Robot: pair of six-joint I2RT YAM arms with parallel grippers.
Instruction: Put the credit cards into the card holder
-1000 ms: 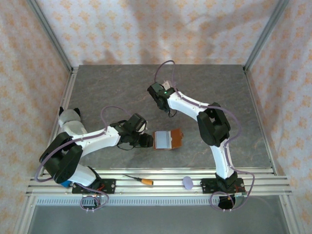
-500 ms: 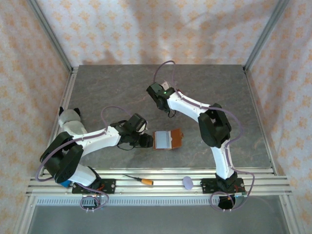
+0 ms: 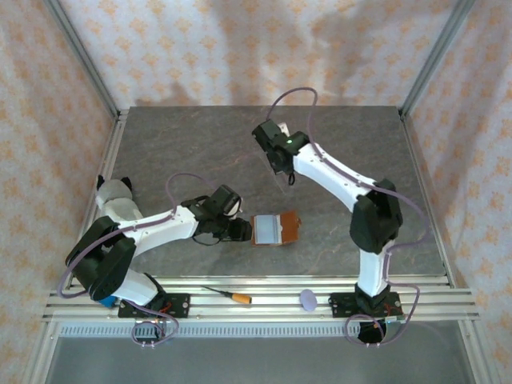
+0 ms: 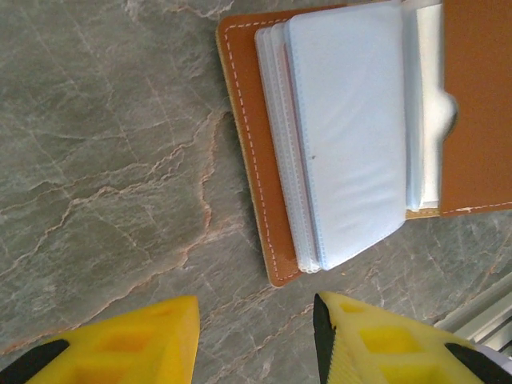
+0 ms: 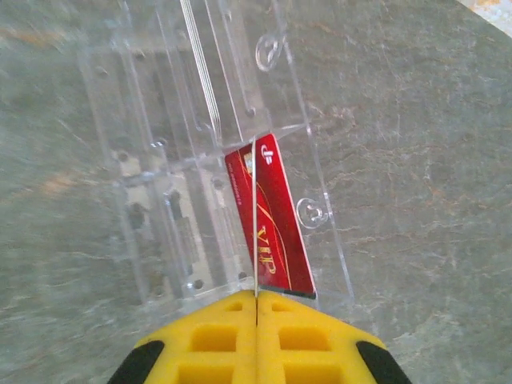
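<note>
Item: red credit card (image 5: 272, 228). Inside clear tray (image 5: 160, 160), far-centre of table (image 3: 200, 152). Long axis runs straight out from right gripper (image 5: 256, 308); card's near end just ahead of fingertips, slightly right of their seam.
Claw state, right gripper: fingers pressed together, thin edge-on sheet at seam; card or tray wall, cannot tell.
Destination: card holder (image 3: 276, 229), open, pockets up, nearer, well apart from tray.
Beside it: left gripper (image 4: 256, 320), spread, empty, just left of holder.
Judgement: right arm nearer card; carry goes far to near.
</note>
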